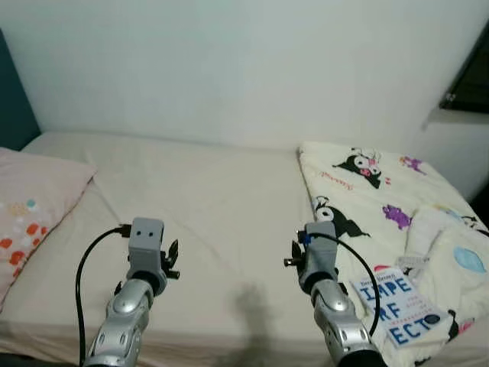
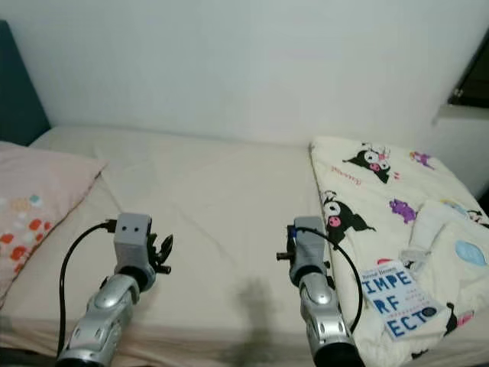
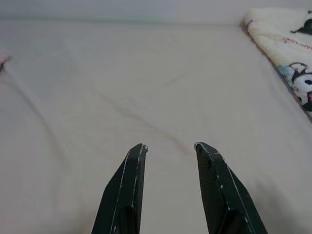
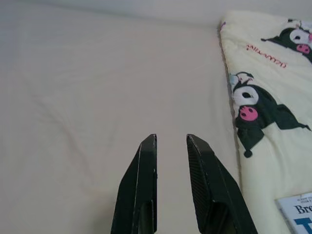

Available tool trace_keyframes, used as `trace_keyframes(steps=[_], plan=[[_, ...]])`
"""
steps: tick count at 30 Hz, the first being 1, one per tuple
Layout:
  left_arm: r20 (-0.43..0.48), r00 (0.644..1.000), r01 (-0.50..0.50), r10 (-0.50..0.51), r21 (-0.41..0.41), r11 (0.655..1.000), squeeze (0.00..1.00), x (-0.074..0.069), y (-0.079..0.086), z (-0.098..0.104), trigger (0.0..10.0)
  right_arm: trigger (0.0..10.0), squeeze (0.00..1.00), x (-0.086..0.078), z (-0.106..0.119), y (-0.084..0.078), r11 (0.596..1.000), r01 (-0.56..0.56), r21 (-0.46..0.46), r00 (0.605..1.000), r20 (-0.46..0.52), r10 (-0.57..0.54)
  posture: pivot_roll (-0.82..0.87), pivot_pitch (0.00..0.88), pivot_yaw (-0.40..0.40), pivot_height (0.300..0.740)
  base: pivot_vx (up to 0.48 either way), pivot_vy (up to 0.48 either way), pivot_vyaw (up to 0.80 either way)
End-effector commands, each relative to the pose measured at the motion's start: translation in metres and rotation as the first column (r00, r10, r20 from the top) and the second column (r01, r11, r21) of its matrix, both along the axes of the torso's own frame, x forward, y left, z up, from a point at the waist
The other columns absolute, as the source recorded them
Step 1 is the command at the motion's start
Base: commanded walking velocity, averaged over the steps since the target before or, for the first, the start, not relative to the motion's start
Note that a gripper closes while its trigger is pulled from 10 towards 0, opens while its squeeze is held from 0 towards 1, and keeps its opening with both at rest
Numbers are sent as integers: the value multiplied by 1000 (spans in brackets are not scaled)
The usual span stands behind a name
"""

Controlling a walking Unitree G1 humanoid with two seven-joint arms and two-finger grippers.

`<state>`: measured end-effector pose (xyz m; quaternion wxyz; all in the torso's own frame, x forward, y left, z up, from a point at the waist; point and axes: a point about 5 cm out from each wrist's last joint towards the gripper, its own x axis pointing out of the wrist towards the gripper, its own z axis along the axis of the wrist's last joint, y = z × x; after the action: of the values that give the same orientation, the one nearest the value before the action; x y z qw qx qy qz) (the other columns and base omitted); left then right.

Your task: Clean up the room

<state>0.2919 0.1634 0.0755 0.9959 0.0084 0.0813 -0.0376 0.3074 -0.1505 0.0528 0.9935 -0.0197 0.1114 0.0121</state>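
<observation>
I stand before a bed with a beige sheet point(image 1: 214, 191). A cream blanket with cartoon prints point(image 1: 359, 191) covers its right side. On the blanket's near corner lies a book with a white and blue cover point(image 1: 399, 304). Both arms are raised over the bed's near edge. My left gripper point(image 3: 169, 146) hovers above bare sheet, fingers apart with nothing between them. My right gripper point(image 4: 170, 136) is open by a narrower gap, also with nothing in it. It hangs over the sheet just left of the blanket's edge, with the book to its right.
A pink pillow with orange spots point(image 1: 34, 206) lies at the bed's left end by a dark teal headboard point(image 1: 11, 99). A pale folded cloth point(image 1: 443, 245) rests on the blanket behind the book. A white wall point(image 1: 244, 69) runs along the far side, a dark ledge point(image 1: 470, 80) at the upper right.
</observation>
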Motion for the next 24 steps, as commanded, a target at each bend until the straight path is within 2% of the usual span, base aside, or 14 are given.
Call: trace_keyframes(steps=[1, 21, 24], plan=[[-3, 1000, 19, -19, -1, 1000, 0, 1, -4, -1, 10000, 10000, 0, -3, -3, -6, 1000, 17, -8, 1000, -6, -17, 56, 0, -96, 726, 0, -431, 0], [-9, 1000, 26, -26, 2, 1000, 0, -1, -5, -2, 10000, 10000, 0, -3, -4, -8, 1000, 26, -7, 1000, -10, -26, 55, 0, -90, 726, 0, -427, 0], [-56, 998, 21, -25, -64, 998, 0, -1, -7, -4, 10000, 10000, 0, -4, -5, -9, 999, 32, -6, 999, -11, -32, 56, 0, -85, 726, 0, -141, 0]])
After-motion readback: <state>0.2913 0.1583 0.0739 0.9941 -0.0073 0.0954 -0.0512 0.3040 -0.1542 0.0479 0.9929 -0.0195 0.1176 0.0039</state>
